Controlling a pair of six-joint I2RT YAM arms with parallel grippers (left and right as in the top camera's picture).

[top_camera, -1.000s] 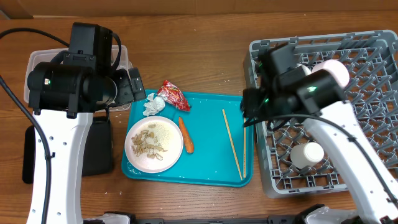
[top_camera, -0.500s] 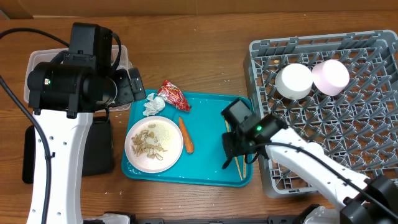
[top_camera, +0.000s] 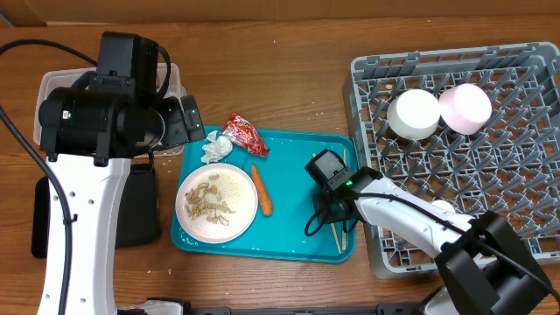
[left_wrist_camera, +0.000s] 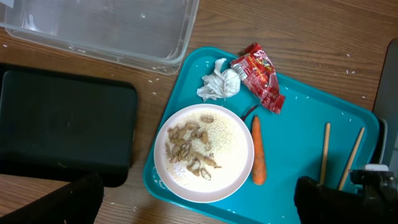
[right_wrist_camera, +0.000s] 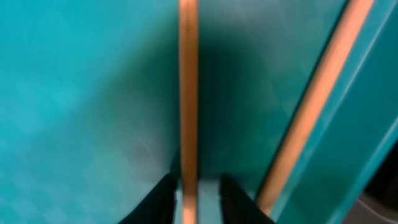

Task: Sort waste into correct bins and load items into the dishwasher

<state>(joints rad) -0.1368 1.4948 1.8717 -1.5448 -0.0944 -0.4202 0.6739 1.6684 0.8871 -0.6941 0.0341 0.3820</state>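
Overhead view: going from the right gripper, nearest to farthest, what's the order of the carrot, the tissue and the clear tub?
From the right gripper:
1. Carrot, in the middle of the tray.
2. Tissue, at the tray's far left corner.
3. Clear tub, off the tray, further left.

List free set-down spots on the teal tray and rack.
Free: teal tray strip between carrot and chopsticks; black tray; rack pegs below the two bowls in the overhead view. Crowded: tray's corner with tissue, wrapper and plate; right hand straddles a chopstick.
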